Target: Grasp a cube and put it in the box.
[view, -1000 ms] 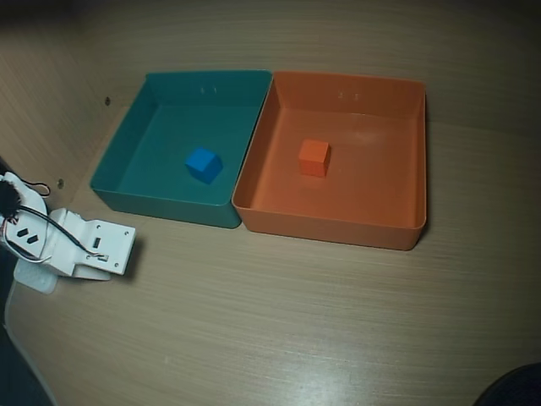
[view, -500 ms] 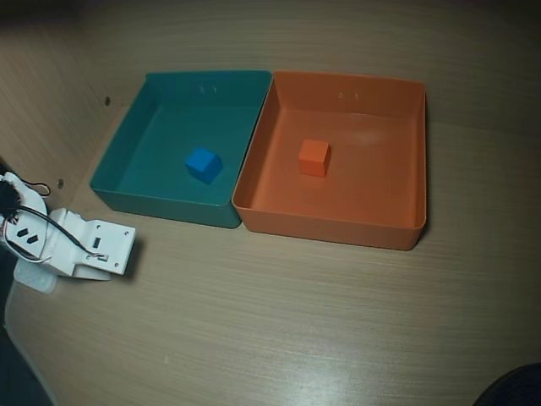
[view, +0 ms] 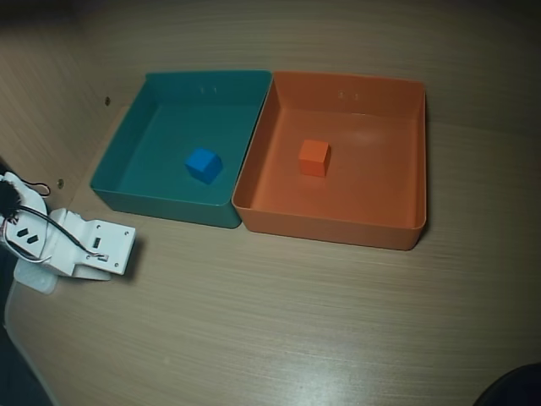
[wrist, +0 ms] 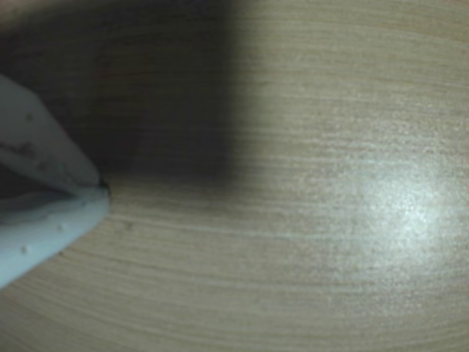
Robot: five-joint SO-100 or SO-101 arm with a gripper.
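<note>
Wooden table [view: 296,321], matte orange cube [view: 314,157] inside orange box [view: 330,227], gripper [wrist: 102,187] fingertips together, empty.

A blocky white plastic arm [view: 84,245] is seen in the overhead view, with black cables looped over it and dark slots in its casing. In the wrist view, the claw [wrist: 102,189] is formed of pale white fingers [wrist: 37,139] dotted with small marks.

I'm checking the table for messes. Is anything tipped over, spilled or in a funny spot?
Nothing stands out. The orange cube sits flat inside the orange tray, and the blue cube sits inside the green tray. Both trays stand side by side on the wooden table. Nothing is spilled or broken.
</note>
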